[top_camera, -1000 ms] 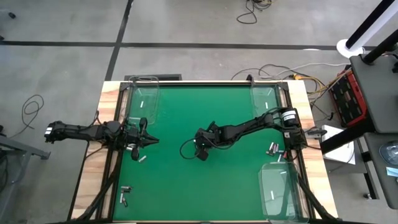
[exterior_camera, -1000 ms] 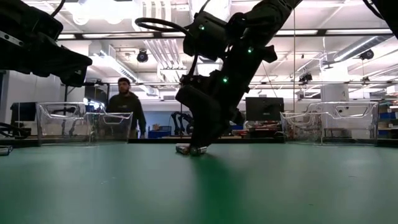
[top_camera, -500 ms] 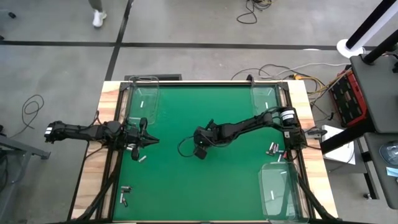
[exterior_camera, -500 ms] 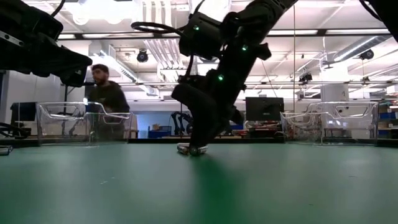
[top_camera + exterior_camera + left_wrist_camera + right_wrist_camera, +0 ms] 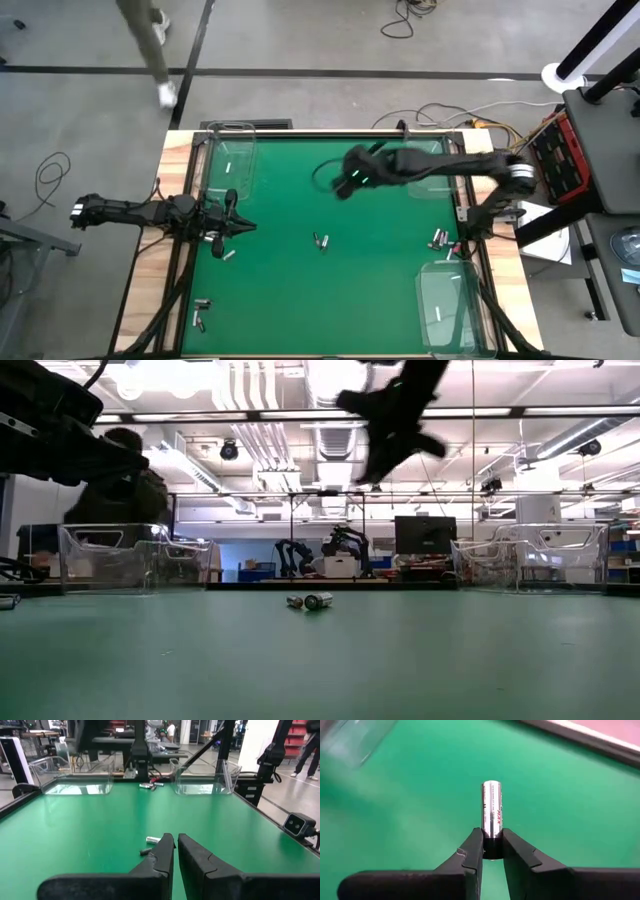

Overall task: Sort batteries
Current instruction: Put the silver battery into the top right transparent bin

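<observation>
My right gripper (image 5: 344, 187) hangs high over the far middle of the green mat, shut on a silver battery (image 5: 491, 805). Two more batteries (image 5: 320, 241) lie side by side on the mat's middle and also show as batteries (image 5: 310, 601) in the low view. Others lie by the right edge (image 5: 437, 238), at the near left corner (image 5: 200, 312) and next to my left gripper (image 5: 228, 254). My left gripper (image 5: 242, 226) stays at the left edge, shut and holding nothing. My right gripper pinches one end of the silver battery (image 5: 492, 834) between its two fingertips. The rest of the battery sticks out beyond the tips, in line with the fingers. It is lifted clear of the mat.
Clear plastic trays stand at the far left (image 5: 232, 160), the far right (image 5: 425, 155) and the near right (image 5: 450, 300) of the mat. A person (image 5: 115, 490) passes behind the table's far left. The mat's near middle is bare green.
My right gripper has risen from the mat's middle and swung toward the far edge and a little to the right, taking one battery up with it. Two batteries have stayed where it stood. The person behind the table has walked left.
</observation>
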